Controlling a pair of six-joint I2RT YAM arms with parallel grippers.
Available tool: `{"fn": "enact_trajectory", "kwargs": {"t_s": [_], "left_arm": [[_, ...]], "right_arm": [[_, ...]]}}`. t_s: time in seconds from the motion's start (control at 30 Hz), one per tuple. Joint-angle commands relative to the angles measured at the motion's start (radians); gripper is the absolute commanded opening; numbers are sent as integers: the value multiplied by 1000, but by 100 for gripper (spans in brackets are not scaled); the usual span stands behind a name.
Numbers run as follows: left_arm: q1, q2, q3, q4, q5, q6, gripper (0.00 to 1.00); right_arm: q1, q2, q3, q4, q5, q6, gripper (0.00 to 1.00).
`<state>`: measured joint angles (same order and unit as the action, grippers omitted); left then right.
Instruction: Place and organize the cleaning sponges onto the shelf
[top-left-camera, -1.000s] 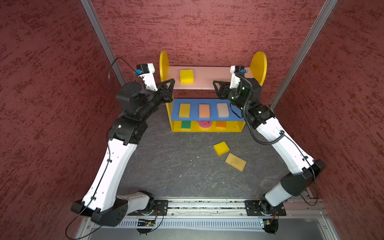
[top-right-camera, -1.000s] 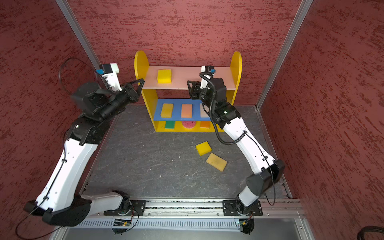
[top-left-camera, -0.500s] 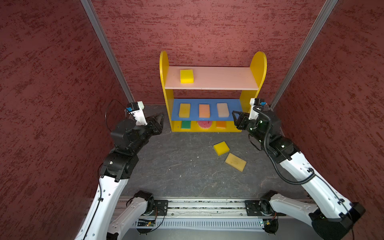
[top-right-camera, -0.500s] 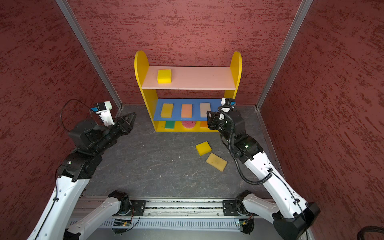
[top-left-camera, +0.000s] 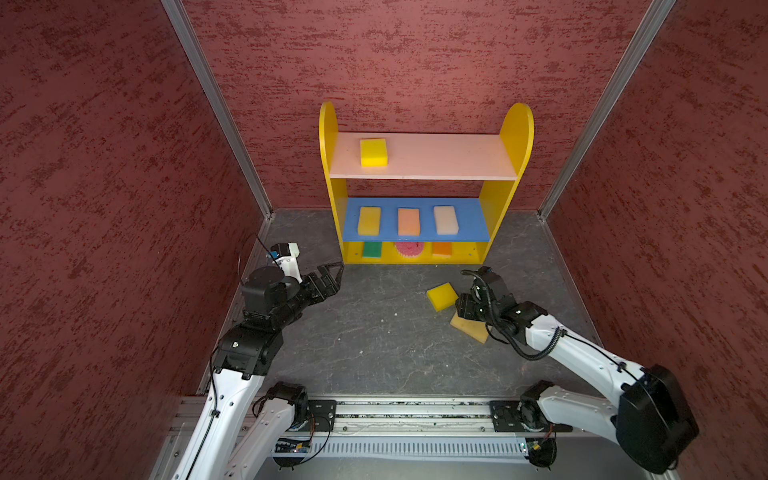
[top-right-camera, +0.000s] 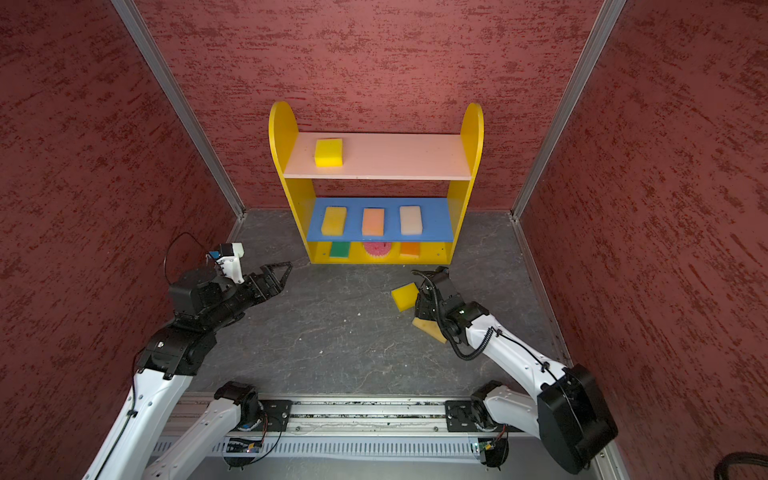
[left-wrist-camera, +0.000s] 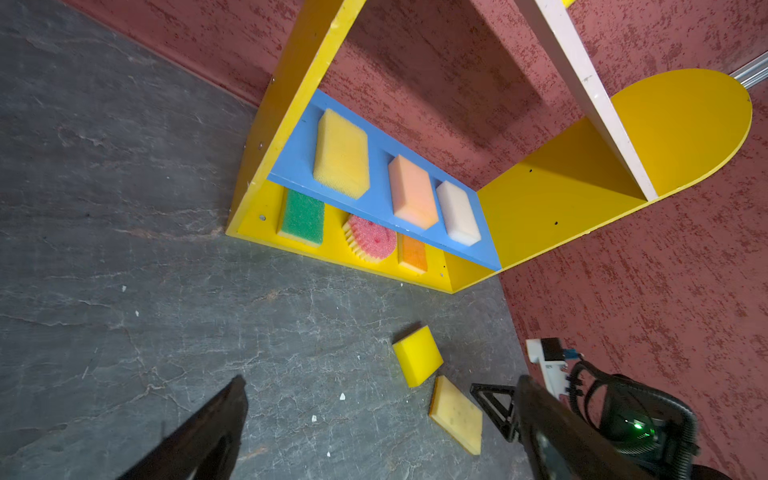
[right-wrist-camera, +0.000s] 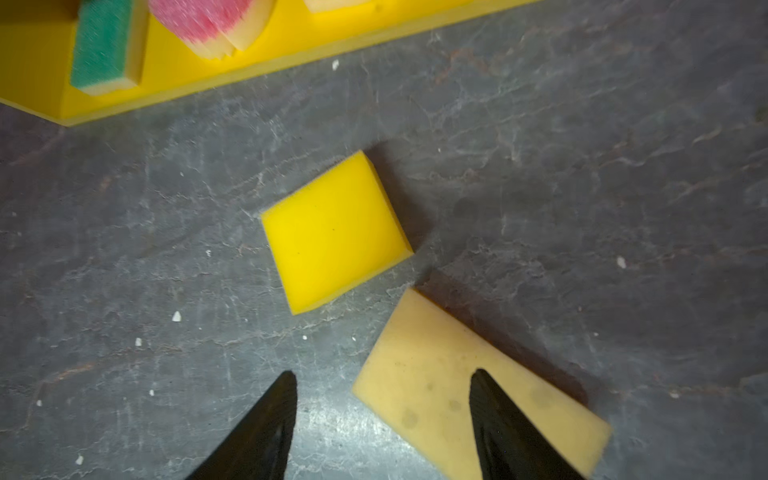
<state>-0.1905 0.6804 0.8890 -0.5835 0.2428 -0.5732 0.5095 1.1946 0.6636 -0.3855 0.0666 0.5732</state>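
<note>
The shelf (top-left-camera: 517, 137) stands against the back wall. A yellow sponge (top-left-camera: 373, 152) lies on its pink top board. On the blue board lie a golden (top-left-camera: 369, 221), a peach (top-left-camera: 409, 221) and a cream sponge (top-left-camera: 446, 220). A green (top-left-camera: 372, 249), a round pink (top-left-camera: 409, 249) and an orange one (top-left-camera: 441, 249) sit on the bottom. On the floor lie a yellow sponge (right-wrist-camera: 334, 230) and a tan sponge (right-wrist-camera: 478, 390). My right gripper (right-wrist-camera: 384, 374) hangs open over the tan sponge's edge, holding nothing. My left gripper (left-wrist-camera: 380, 386) is wide open and empty, well above the floor at the shelf's left front.
Red textured walls (top-left-camera: 104, 187) close in the left, right and back. A metal rail (top-left-camera: 395, 419) with both arm bases runs along the front. Small white crumbs (left-wrist-camera: 341, 397) dot the grey floor (top-left-camera: 374, 340).
Both arms dropped from the height of the shelf's top board, but only the right came down near the floor. The left gripper went from shut to wide open. The right gripper widened and came over the tan sponge.
</note>
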Motion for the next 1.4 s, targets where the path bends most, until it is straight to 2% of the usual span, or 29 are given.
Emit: {"fn": "enact_trajectory", "kwargs": {"t_s": [0.0, 0.2, 0.4, 0.53, 0.67, 0.77, 0.83, 0.93, 1.17, 1.37], "left_arm": [[6, -3, -13, -1, 43, -25, 100], [11, -30, -35, -56, 47, -29, 100], [23, -76, -47, -105, 22, -10, 100], [35, -77, -48, -113, 8, 1, 100], [46, -64, -38, -102, 25, 11, 100], [56, -54, -53, -74, 21, 11, 100], [64, -46, -72, -37, 41, -6, 100], [71, -29, -98, 16, 66, -20, 100], [103, 39, -80, 25, 115, 1, 100], [156, 54, -90, 60, 179, -4, 100]], "right_arm": [[-5, 52, 8, 147, -51, 45, 69], [-10, 173, 8, 316, -83, 140, 79], [-29, 340, 75, 377, -99, 154, 80], [-29, 473, 190, 365, -135, 113, 77], [-17, 561, 242, 477, -264, 107, 64], [25, 610, 295, 497, -295, 70, 63], [59, 636, 332, 477, -296, 30, 63], [105, 636, 338, 463, -237, 2, 63], [107, 578, 232, 489, -180, 78, 66], [114, 624, 262, 462, -174, 110, 62]]}}
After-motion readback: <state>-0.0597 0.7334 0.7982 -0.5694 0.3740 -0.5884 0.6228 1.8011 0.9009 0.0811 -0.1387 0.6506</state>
